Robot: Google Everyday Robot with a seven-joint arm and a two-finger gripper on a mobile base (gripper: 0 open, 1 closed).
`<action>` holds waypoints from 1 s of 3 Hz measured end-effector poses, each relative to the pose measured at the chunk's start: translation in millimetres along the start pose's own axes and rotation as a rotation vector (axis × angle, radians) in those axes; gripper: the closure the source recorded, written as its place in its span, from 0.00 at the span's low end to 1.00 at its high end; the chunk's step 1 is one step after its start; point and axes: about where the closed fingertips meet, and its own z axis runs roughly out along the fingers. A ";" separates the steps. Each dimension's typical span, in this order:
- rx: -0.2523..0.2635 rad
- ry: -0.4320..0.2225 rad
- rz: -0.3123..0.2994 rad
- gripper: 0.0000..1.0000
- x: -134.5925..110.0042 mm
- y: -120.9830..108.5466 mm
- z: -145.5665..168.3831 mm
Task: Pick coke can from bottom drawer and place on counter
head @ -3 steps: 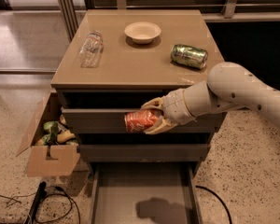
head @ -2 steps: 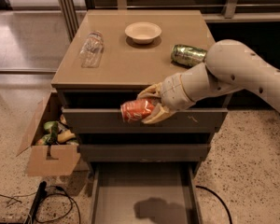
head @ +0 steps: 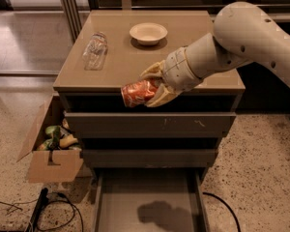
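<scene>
My gripper (head: 146,87) is shut on the red coke can (head: 137,93), holding it on its side at the level of the counter's front edge. The can hangs in front of the cabinet, just at the lip of the tan counter (head: 135,64). The bottom drawer (head: 147,199) is pulled open below, a shallow grey tray with only the arm's shadow in it. My white arm comes in from the upper right and covers the counter's right side.
A clear plastic bottle (head: 94,49) lies on the counter's left part and a cream bowl (head: 148,33) sits at its back middle. A cardboard box (head: 50,146) with items stands on the floor at the left, with cables (head: 43,211) in front.
The gripper has lifted the coke can from in front of the upper drawers up to the counter's front edge. The arm now covers the green can on the counter's right.
</scene>
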 end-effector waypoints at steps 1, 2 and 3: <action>-0.002 0.001 -0.018 1.00 -3.6 -10.8 -5.5; -0.010 -0.021 -0.051 1.00 -9.9 -40.1 -19.2; -0.034 -0.090 -0.033 1.00 -7.3 -73.1 -20.2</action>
